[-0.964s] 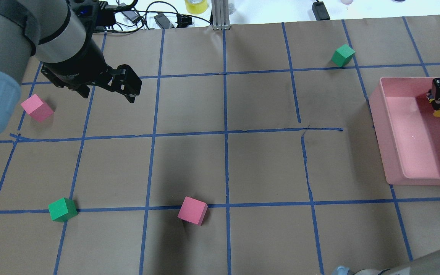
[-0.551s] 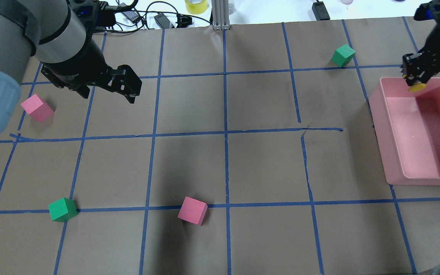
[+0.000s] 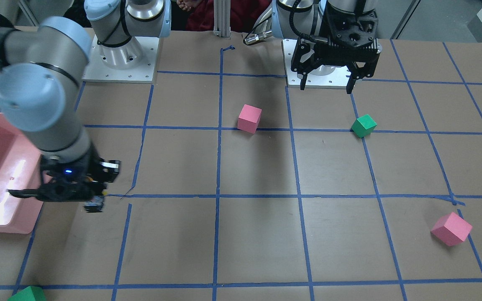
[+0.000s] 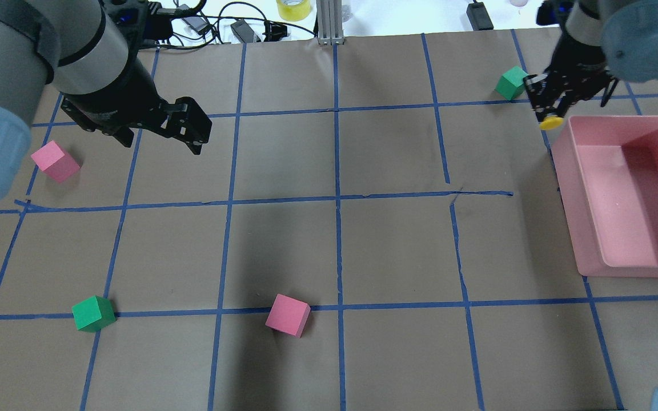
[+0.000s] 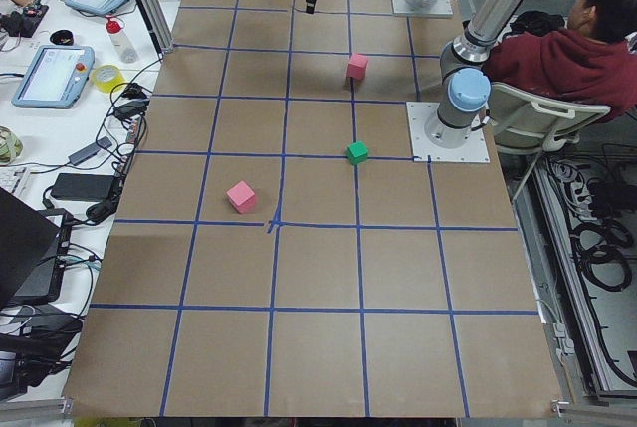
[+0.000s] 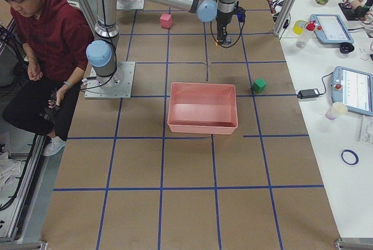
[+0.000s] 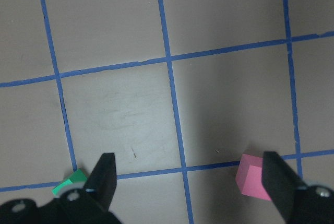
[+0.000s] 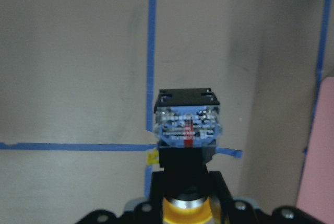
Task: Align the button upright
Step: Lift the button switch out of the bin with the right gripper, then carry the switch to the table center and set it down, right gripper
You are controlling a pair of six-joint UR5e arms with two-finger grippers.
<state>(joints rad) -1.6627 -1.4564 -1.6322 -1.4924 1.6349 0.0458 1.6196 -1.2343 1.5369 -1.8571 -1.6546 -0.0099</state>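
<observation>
My right gripper point(image 4: 548, 108) is shut on the button point(image 4: 550, 121) and holds it over the table, just left of the pink bin's far corner. Its yellow cap shows below the fingers in the overhead view. In the right wrist view the button's point(image 8: 188, 130) silvery base block points away from the camera, and the black body and yellow cap sit between the fingers. In the front view that gripper point(image 3: 92, 200) hangs beside the bin. My left gripper point(image 4: 193, 130) is open and empty above the far left of the table; its fingers point(image 7: 104, 177) stand wide apart.
The pink bin point(image 4: 592, 242) stands at the right edge. A green cube point(image 4: 513, 83) lies close behind my right gripper. A pink cube point(image 4: 55, 161) lies at the left, a green cube point(image 4: 93, 313) at the near left and a pink cube point(image 4: 288, 314) at the near middle.
My right gripper has carried the button up out of the pink bin and leftward, past its far left corner, to a spot over the table. The left arm has not moved.
</observation>
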